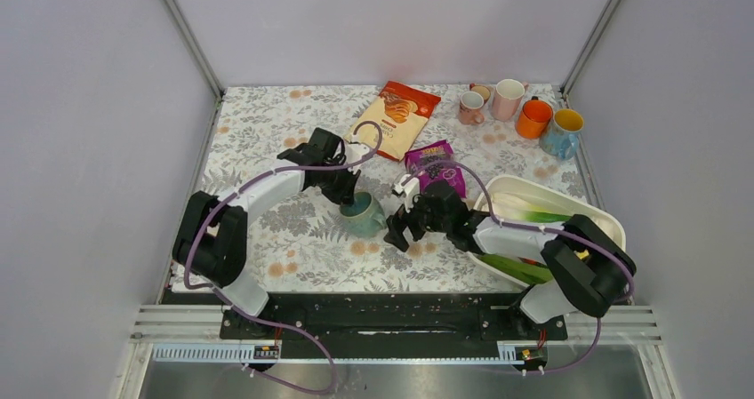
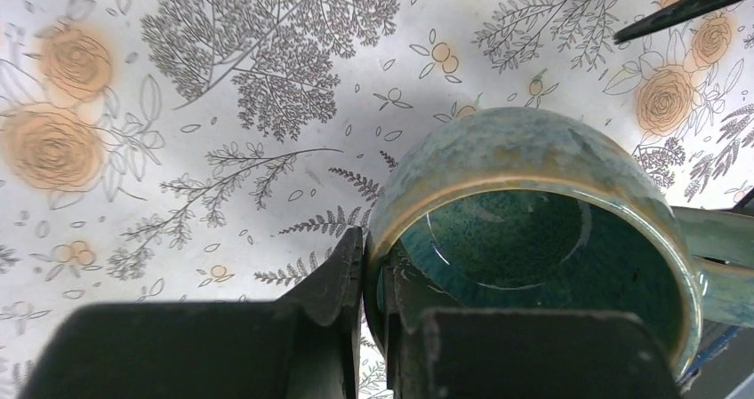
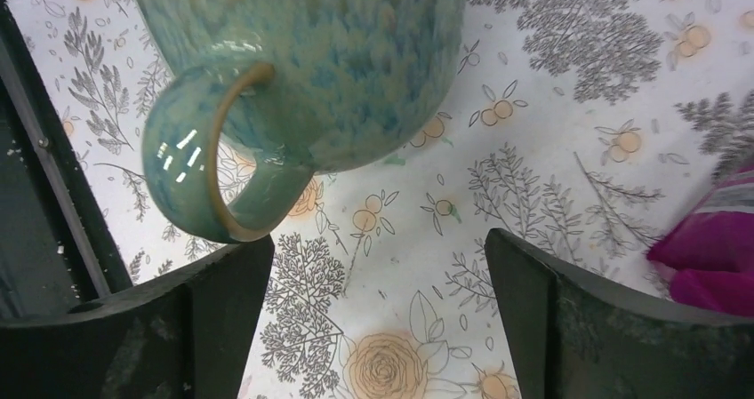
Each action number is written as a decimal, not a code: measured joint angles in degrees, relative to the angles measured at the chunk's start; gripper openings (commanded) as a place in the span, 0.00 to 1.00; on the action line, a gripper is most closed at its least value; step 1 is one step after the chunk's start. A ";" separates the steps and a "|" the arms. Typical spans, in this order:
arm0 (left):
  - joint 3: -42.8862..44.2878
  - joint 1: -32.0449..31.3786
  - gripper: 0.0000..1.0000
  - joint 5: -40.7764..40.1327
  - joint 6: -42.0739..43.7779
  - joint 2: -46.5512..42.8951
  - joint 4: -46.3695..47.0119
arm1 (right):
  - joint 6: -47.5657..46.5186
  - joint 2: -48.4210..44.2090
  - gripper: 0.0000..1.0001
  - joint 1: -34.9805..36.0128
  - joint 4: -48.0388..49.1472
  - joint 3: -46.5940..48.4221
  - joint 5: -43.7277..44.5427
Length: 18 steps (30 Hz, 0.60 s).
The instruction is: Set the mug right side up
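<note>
The teal glazed mug [image 1: 364,213] sits mid-table. In the left wrist view its open mouth [image 2: 533,239] faces the camera. My left gripper [image 2: 373,275] is shut on the mug's rim, one finger outside and one inside the wall; it shows in the top view [image 1: 347,195]. In the right wrist view the mug [image 3: 356,70] hangs at the top with its handle [image 3: 209,163] pointing down toward my left finger. My right gripper [image 3: 378,319] is open and empty just beside the mug, seen in the top view [image 1: 397,235].
A purple snack pouch [image 1: 436,168] lies behind my right gripper. An orange bag [image 1: 396,119] lies farther back. Several mugs [image 1: 520,110] stand at the back right. A white tray [image 1: 605,217] with green vegetables sits at the right.
</note>
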 measured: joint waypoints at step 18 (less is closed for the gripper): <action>0.00 -7.76 0.00 -15.74 4.61 -7.58 1.73 | 12.02 -11.06 0.84 -0.04 -14.53 13.84 9.92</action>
